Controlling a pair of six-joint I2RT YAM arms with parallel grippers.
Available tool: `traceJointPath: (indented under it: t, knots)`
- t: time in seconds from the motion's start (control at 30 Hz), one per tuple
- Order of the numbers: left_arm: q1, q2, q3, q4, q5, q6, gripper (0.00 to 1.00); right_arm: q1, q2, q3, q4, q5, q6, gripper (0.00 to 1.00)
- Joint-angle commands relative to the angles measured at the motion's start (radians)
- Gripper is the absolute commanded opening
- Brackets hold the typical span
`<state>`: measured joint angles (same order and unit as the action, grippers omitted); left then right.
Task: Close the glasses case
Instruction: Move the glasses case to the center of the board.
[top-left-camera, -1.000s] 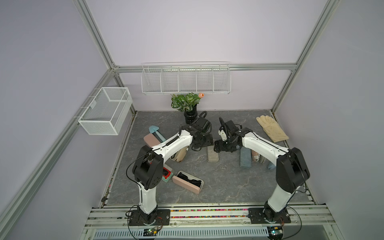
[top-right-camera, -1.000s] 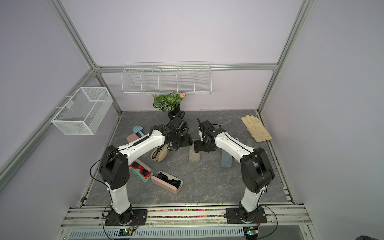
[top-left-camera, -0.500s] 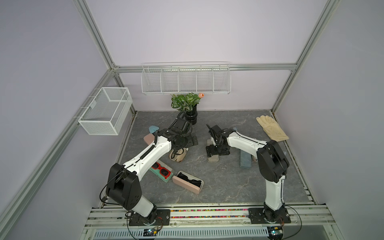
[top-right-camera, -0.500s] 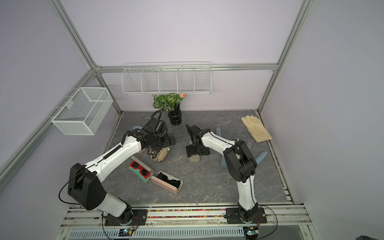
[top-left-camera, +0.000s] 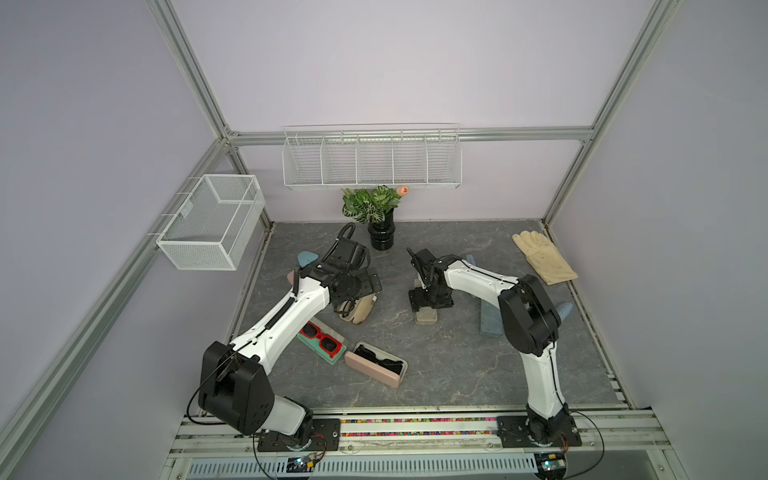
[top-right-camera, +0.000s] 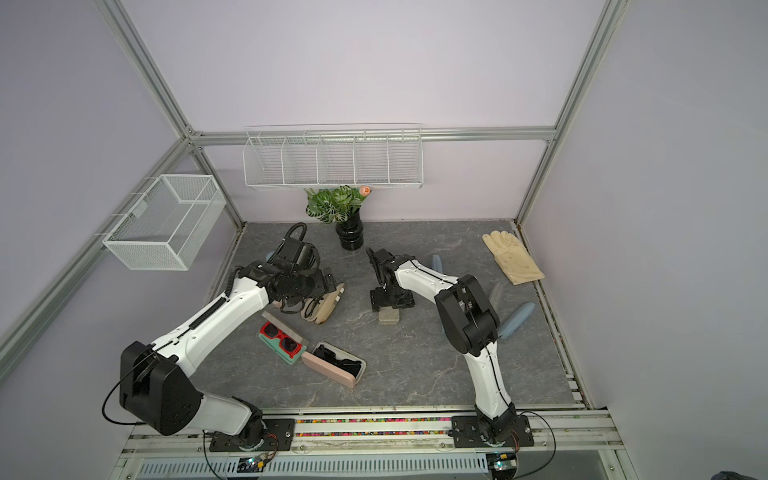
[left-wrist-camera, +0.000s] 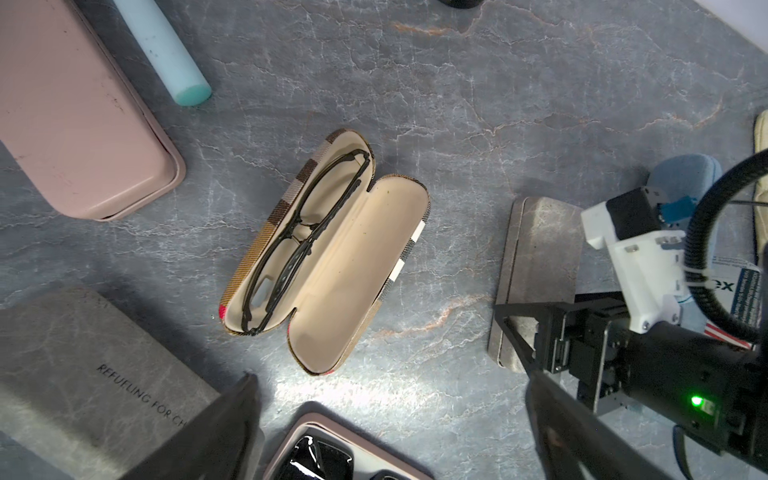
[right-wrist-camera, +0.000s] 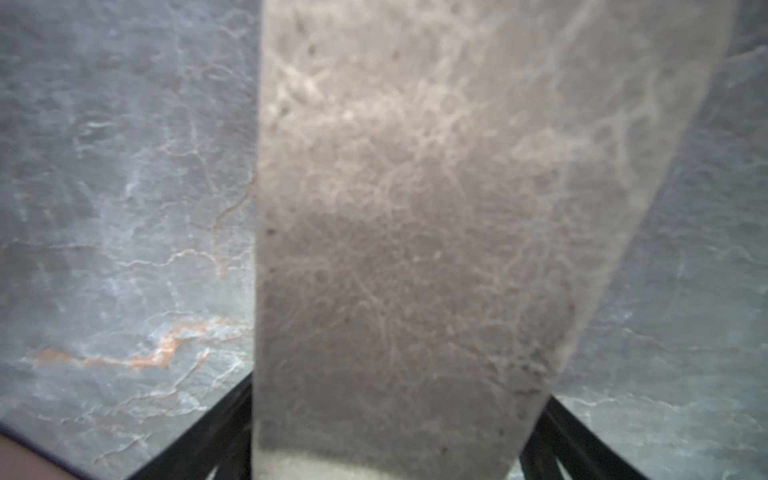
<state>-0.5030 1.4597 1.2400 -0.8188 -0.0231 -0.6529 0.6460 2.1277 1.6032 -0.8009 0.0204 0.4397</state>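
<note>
An open plaid glasses case with black-framed glasses in its left half lies on the grey mat; it also shows in both top views. My left gripper hovers over it, open and empty, fingers wide apart. To the right, a closed grey case lies flat. My right gripper is low over one end of it, its black fingers against both long sides.
A teal case with red sunglasses and a pink case with black sunglasses lie open near the front. A closed pink case, grey box, blue cases, plant vase and glove surround the work area.
My left gripper has drawn back from the centre to above the plaid case. The right gripper has come down onto the grey case and its jaws are now closing on it.
</note>
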Motion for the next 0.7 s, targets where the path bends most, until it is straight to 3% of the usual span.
traceJointPath:
  t: [0.0,0.23,0.67]
  knots:
    - [0.006,-0.019,-0.011,-0.013,-0.015,0.007,1.00,-0.001,0.025,0.012,-0.049,0.053,-0.006,0.78]
    - [0.016,-0.020,-0.022,-0.010,-0.015,0.013,1.00,-0.051,0.017,0.022,-0.076,0.104,-0.038,0.72]
    - [0.072,-0.020,-0.066,0.004,0.007,0.039,1.00,-0.229,0.060,0.108,-0.118,0.104,-0.150,0.76]
